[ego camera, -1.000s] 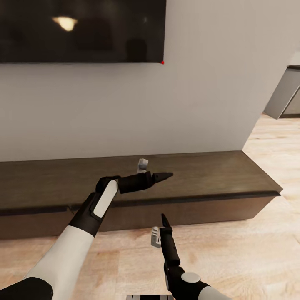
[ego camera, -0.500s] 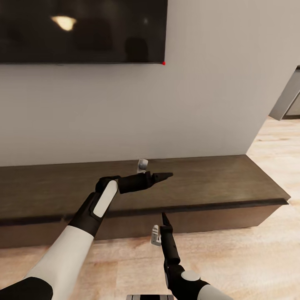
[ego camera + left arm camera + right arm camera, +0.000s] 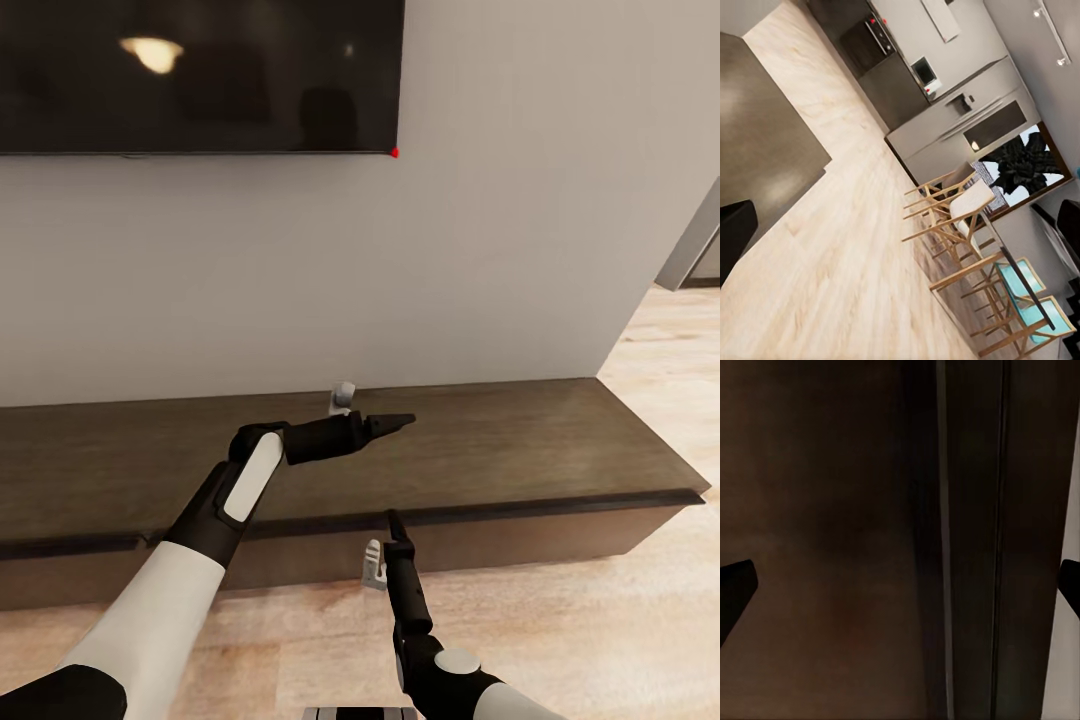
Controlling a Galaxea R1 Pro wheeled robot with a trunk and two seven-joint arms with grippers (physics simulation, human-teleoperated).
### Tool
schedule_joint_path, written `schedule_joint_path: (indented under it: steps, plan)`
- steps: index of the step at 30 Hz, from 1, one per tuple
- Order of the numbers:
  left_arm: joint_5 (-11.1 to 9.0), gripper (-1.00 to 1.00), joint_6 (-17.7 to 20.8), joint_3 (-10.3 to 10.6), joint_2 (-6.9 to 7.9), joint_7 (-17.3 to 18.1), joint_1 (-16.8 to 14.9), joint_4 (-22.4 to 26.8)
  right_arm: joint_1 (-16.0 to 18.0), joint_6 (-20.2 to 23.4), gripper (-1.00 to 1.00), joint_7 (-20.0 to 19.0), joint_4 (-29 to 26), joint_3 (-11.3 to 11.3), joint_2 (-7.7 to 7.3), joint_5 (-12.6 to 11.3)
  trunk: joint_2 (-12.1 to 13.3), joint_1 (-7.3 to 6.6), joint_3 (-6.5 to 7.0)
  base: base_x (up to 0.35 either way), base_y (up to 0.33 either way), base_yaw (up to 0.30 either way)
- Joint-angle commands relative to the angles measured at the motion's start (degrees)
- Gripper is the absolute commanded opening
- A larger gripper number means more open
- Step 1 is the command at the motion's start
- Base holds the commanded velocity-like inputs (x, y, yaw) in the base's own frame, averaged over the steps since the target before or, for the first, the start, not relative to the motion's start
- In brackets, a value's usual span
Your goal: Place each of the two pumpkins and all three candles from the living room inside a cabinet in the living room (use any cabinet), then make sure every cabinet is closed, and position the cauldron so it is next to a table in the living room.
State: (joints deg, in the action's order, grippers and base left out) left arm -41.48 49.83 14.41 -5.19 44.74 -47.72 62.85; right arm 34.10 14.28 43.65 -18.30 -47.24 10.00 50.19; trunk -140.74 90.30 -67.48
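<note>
Right gripper [image 3: 392, 522] facing closed cabinet [image 3: 520, 440], jaws wide apart, empty; left gripper [image 3: 400, 421] over its top, jaw spread unclear.

A long, low dark-brown cabinet [image 3: 520, 440] spans the frame's middle band (its flat top bare), standing on pale wood-plank floor [image 3: 600, 620] along the bottom.
</note>
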Motion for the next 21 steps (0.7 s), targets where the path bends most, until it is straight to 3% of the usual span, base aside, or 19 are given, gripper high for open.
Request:
schedule_joint_path:
  steps: [1, 4, 15, 21]
  plan:
    - [0.0, 1.00, 0.0, 0.0, 0.00, 0.0, 0.0, 0.0, 0.0, 0.0, 1.00, -0.1, 0.0, 0.0, 0.00, -0.1, 0.0, 0.00, 0.00, 0.002, 0.000, 0.000]
    - [-0.1, 1.00, -0.3, -1.0, 0.18, 0.3, 1.0, 0.8, 0.4, -0.2, 1.00, 0.9, 0.2, 0.4, -0.30, -1.0, 0.0, 0.00, 0.00, 0.000, 0.000, 0.000]
    - [-0.2, 1.00, -0.3, -3.7, 0.17, 0.3, 2.4, 0.6, 0.4, 0.1, 1.00, 0.4, 0.2, 0.4, -0.13, -0.1, 0.0, 0.00, 0.00, 0.039, 0.000, 0.000]
    - [-0.2, 1.00, -0.3, -3.8, 0.18, 0.4, 2.4, 0.6, 0.4, 0.3, 1.00, 0.2, 0.2, 0.5, 0.00, -0.2, 0.0, 0.00, 0.00, 0.007, 0.000, 0.000]
